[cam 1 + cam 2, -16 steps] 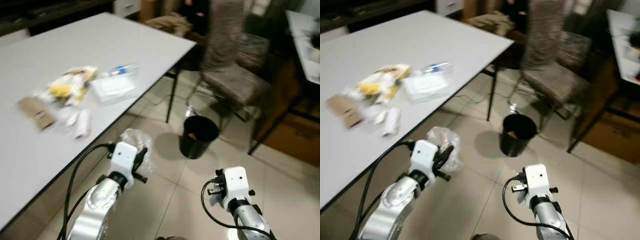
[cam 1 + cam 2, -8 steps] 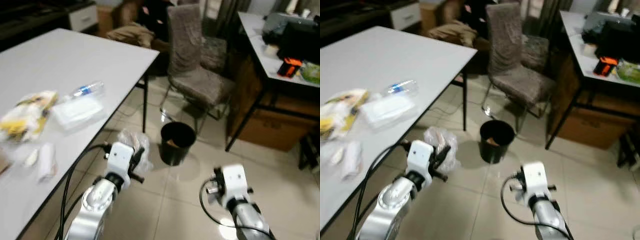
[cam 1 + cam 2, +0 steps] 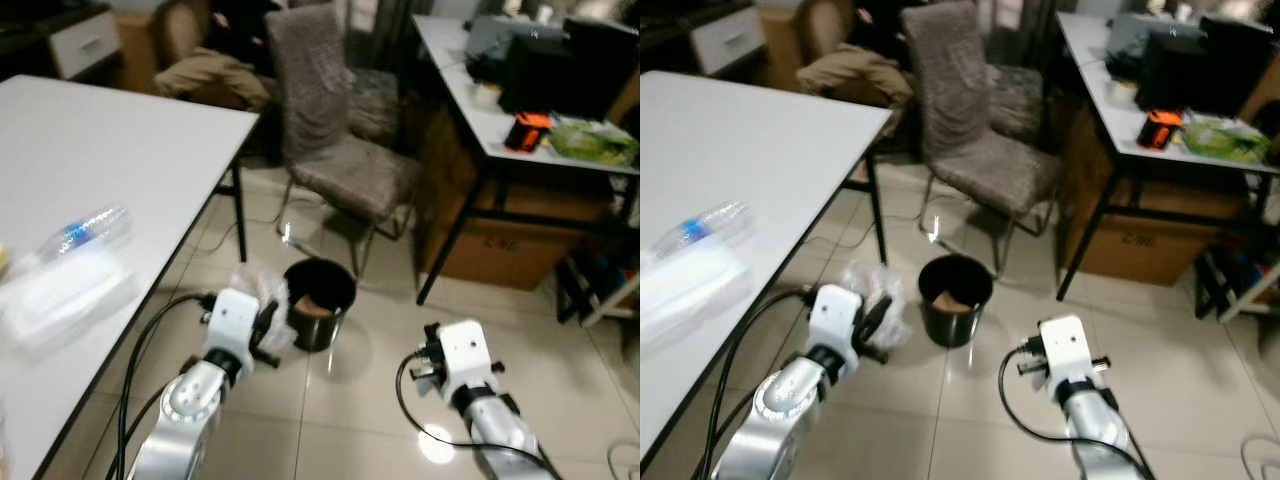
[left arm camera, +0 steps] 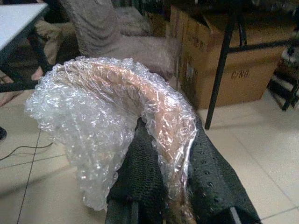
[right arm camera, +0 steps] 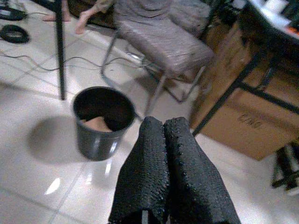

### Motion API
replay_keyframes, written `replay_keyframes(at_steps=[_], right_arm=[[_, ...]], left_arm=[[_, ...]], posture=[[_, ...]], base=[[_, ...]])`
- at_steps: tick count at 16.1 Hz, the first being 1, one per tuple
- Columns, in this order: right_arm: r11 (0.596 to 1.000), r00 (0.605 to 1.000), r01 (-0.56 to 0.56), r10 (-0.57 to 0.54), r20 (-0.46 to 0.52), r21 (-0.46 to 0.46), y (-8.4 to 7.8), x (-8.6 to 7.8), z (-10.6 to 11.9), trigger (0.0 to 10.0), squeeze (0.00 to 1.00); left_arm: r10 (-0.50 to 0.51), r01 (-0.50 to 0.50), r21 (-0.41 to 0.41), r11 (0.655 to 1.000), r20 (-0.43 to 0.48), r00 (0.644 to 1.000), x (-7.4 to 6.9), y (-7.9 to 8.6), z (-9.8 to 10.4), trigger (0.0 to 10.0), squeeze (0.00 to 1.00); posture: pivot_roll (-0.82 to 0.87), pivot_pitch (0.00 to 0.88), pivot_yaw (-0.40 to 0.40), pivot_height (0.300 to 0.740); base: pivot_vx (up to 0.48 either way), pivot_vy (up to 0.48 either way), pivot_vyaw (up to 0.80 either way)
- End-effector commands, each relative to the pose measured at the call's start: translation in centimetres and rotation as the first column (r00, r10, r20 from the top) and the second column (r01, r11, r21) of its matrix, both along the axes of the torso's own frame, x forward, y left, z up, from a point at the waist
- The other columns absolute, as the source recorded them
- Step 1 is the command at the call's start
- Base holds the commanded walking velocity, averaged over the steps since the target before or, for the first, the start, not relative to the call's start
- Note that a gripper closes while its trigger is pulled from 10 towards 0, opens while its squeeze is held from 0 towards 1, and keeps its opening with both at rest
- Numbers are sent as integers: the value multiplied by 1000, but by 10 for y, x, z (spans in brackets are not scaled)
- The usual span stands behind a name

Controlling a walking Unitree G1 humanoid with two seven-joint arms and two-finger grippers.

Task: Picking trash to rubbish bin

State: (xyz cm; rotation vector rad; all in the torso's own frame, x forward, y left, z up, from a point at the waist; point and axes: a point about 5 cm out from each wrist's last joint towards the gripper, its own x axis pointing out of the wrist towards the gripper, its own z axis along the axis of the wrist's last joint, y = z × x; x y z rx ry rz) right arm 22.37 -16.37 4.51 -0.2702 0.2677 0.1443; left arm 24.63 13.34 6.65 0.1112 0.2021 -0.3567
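The robot had two silver arms, each ending in a boxy white wrist block. A thick black cable looped out from the left arm (image 3: 190, 400), and a thinner black one curled beside the right arm (image 3: 490, 425). Each tool had two long black fingers (image 5: 187, 186) with a dimpled, rubbery surface.

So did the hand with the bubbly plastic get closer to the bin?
Yes. The left tool with the bubble wrap now sits right beside the black bin; a second ago it was well short of it.
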Motion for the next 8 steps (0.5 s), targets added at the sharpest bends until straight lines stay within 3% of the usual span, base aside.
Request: replay_keyframes(at_steps=[1, 3, 8], right_arm=[[999, 1000, 25, -25, 13, -45, -11, 3, 0, 10000, 0], [994, 998, 38, -32, 61, -107, -12, 10, 2, 10000, 0], [998, 997, -22, 26, 69, -59, 0, 15, 4, 10000, 0]], left_arm=[[-29, 29, -9, 1000, 10, 1000, 1, -12, 0, 10000, 0], [-30, 30, -10, 999, -8, 999, -1, -12, -4, 10000, 0], [-33, 33, 15, 999, 3, 999, 2, -11, -5, 10000, 0]], posture=[[-141, 0, -58, 740], [-141, 0, -58, 740], [-139, 0, -60, 740]], base=[[371, 0, 0], [368, 0, 0], [369, 0, 0]])
